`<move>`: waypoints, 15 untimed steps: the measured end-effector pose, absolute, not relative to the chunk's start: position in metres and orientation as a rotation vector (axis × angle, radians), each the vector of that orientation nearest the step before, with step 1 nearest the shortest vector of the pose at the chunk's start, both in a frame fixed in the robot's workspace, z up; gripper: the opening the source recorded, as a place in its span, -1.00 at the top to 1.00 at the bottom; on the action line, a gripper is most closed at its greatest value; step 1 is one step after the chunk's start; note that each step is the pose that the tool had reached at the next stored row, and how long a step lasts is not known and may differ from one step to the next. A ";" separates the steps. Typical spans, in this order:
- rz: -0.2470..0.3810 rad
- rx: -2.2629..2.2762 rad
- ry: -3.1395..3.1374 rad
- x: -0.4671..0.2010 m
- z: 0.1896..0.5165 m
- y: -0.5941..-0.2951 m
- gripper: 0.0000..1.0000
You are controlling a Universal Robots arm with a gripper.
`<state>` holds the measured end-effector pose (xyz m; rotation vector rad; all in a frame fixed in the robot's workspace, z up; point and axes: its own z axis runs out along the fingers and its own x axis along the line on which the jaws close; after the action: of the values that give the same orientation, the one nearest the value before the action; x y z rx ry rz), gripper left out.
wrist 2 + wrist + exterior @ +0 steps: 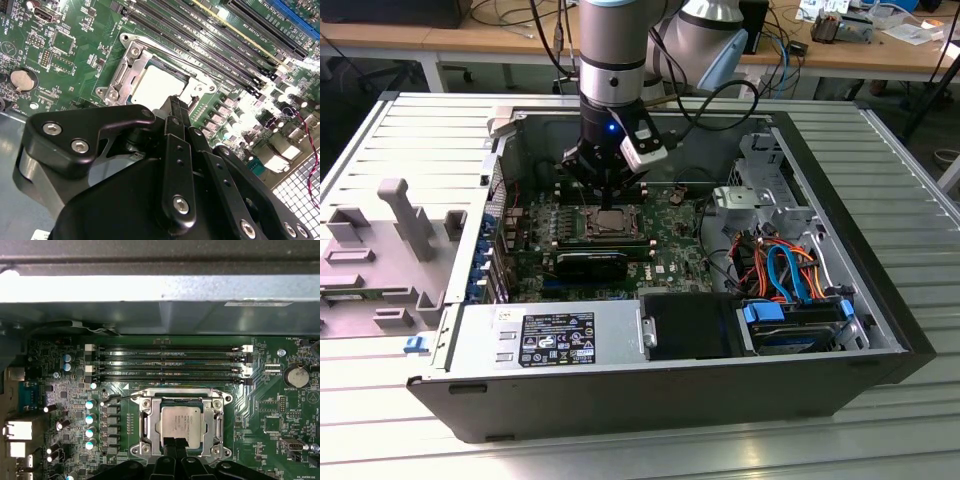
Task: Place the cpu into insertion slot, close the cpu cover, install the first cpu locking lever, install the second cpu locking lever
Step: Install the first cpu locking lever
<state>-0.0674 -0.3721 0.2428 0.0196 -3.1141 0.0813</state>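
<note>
In the exterior view I am looking down into one open computer case [670, 400]. The arm's gripper [607, 200] is hanging over the motherboard [675, 250], at about eleven o'clock from the case's middle. The cpu [611, 221] is sitting in its socket directly beneath the fingertips, so the first step looks done.

In the second wrist view the pincer is clenched on nothing. Its tip is close to the socket's edge, though I cannot tell whether it is touching. The cpu cover [122, 75] is lying flat around the chip, so I am judging the second step done too.

In the first wrist view I am counting one cpu, one cover, four memory slots [170, 365] beside the socket and one coin battery [296, 376]. One thin wire lever [125, 398] is showing by the socket's memory-side edge. I cannot tell whether either lever is latched, so I am treating both lever steps as left.
</note>
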 end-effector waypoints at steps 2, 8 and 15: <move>0.081 0.022 -3.114 -0.067 0.243 -0.372 0.79; 0.081 0.028 -3.114 -0.067 0.243 -0.372 0.79; 0.082 0.035 -3.114 -0.067 0.243 -0.372 0.79</move>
<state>-0.0674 -0.3721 0.2428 0.0354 -3.1141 0.0816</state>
